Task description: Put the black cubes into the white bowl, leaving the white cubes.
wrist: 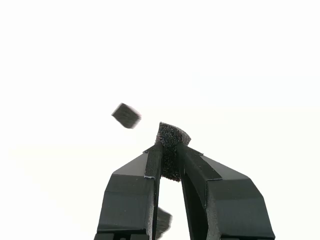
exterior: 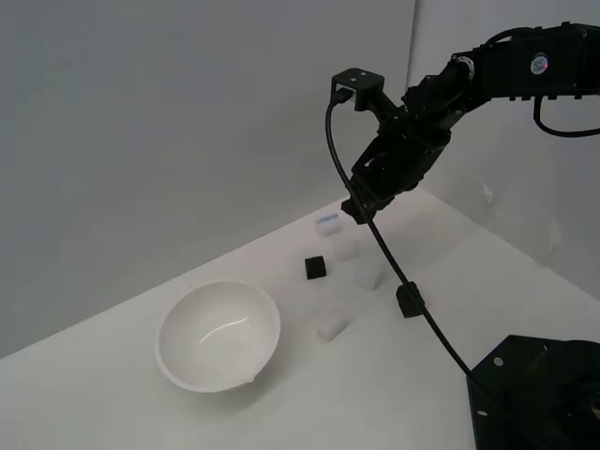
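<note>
Black cube (wrist: pixel 171 142) pinched between nearly closed claw (wrist: pixel 170 160), raised; best carried level over white bowl (exterior: pixel 218 333) before releasing, grip kept firm

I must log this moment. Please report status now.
End effector shut on black cube, raised above table. White bowl empty. Two black cubes on table. Path not blocked.

All-black arm (exterior: pixel 506 70), chunky boxy links, with a small round pale sticker near the upper joint. A thick black cable (exterior: pixel 394 258) loops off the wrist and runs down to a flat black base (exterior: pixel 539 394). The gripper (wrist: pixel 170 155) has two wide angular matte fingers (wrist: pixel 131 195) with ridged inner faces.
</note>
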You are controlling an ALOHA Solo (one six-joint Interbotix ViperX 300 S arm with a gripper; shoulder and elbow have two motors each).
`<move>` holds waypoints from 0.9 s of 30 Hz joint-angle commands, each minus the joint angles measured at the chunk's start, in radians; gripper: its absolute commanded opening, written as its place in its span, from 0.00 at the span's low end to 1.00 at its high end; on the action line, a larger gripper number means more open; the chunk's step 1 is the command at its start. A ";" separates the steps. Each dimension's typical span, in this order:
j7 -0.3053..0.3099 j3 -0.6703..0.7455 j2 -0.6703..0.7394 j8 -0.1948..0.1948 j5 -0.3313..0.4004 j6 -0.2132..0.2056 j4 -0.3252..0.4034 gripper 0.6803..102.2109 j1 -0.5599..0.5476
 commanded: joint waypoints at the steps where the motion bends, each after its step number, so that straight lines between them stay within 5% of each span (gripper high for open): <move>1: 0.011 0.074 0.069 -0.002 -0.006 -0.051 0.000 0.02 -0.040; 9: 0.000 0.146 0.140 -0.008 -0.008 -0.167 -0.002 0.02 -0.245; 14: -0.057 0.127 0.124 -0.015 -0.008 -0.224 -0.002 0.02 -0.382; 27: -0.179 0.021 0.018 -0.017 -0.014 -0.293 -0.006 0.02 -0.568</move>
